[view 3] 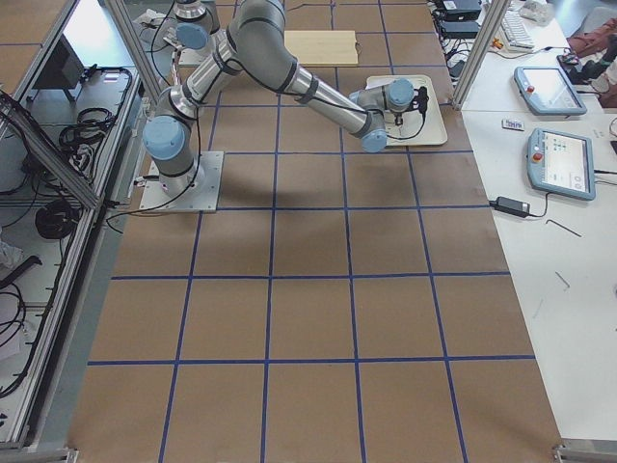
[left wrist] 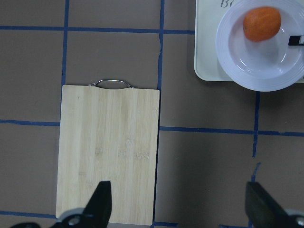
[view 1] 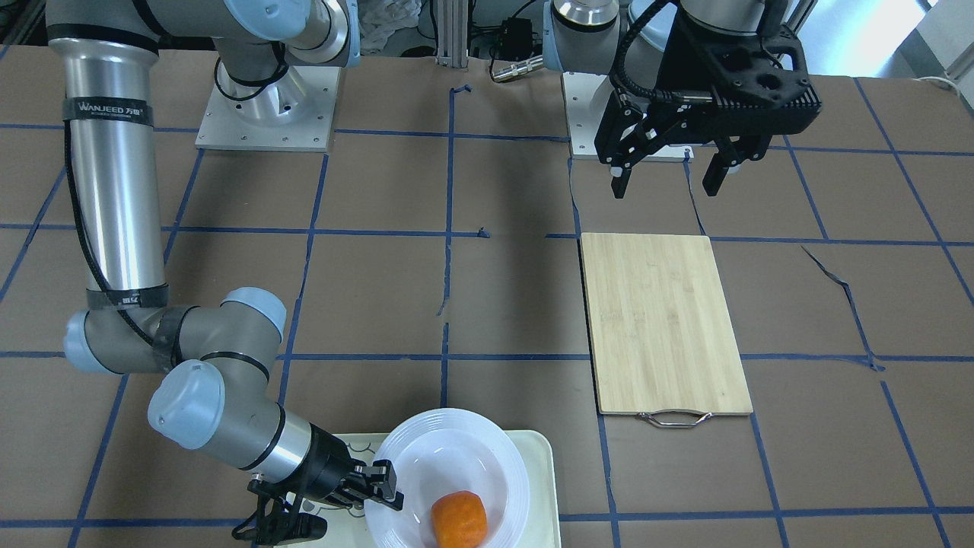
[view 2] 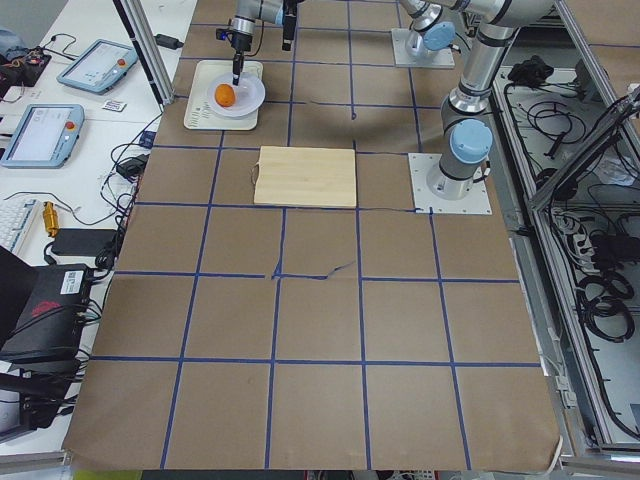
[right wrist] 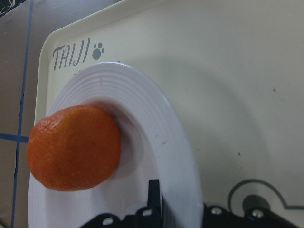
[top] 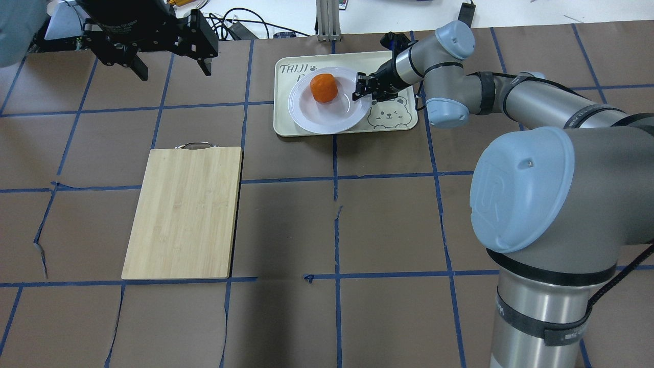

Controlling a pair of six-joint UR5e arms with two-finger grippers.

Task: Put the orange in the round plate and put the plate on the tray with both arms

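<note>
The orange (view 1: 459,519) (top: 323,87) (right wrist: 73,147) lies in the sunken centre of the round plate (view 1: 426,457) (top: 317,115) (right wrist: 156,123). The plate sits over the cream tray (view 1: 540,472) (top: 286,122) (right wrist: 237,71), and its rim reaches slightly past the tray's edge. My right gripper (view 1: 384,487) (top: 360,87) (right wrist: 159,209) is shut on the plate's rim on the bear-drawing side, one finger inside the rim. My left gripper (view 1: 670,175) (top: 168,64) (left wrist: 178,209) hangs open and empty, high above the table near the cutting board.
A bamboo cutting board (view 1: 662,320) (top: 184,209) (left wrist: 109,152) with a metal handle lies below the left gripper, beside the tray. Brown paper with blue tape lines covers the table. Tablets and cables sit on the benches beyond the table's ends.
</note>
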